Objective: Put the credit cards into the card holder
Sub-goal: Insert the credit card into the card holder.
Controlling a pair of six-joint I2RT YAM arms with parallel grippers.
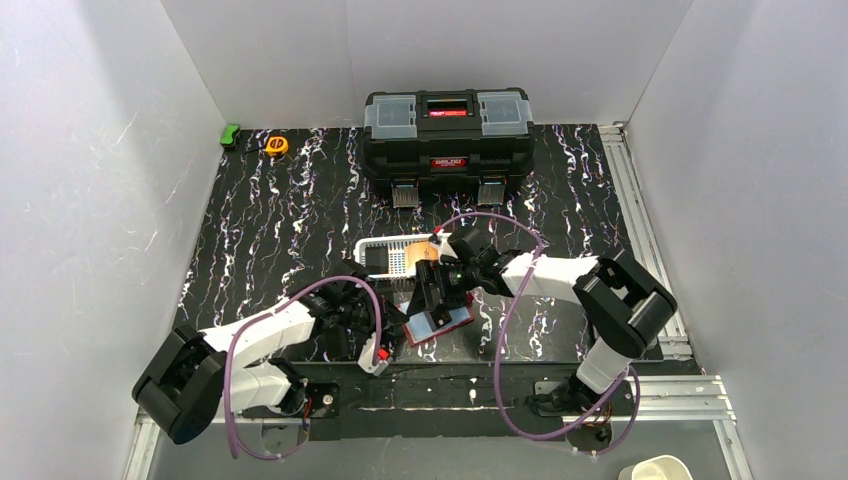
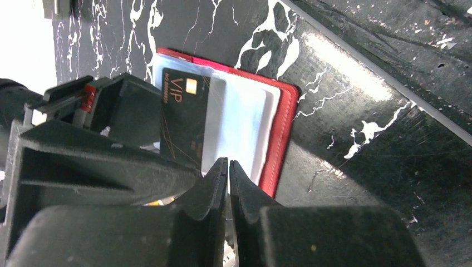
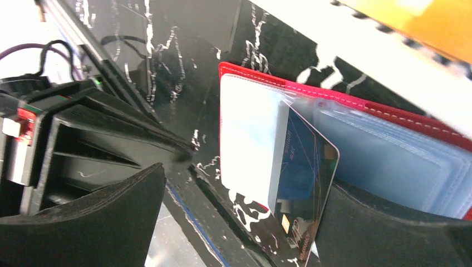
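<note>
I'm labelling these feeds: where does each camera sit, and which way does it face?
Top: above and behind, looking down at the table; both arms show.
Left wrist: on that arm, looking past the shut left gripper at the card holder.
Right wrist: on that arm, looking through the open right gripper at the card holder.
Shared: both wrist views show the black card.

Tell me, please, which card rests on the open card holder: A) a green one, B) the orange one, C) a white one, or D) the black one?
D: the black card, marked VIP, lies across the clear sleeves of the open red holder, as both wrist views show.
</note>
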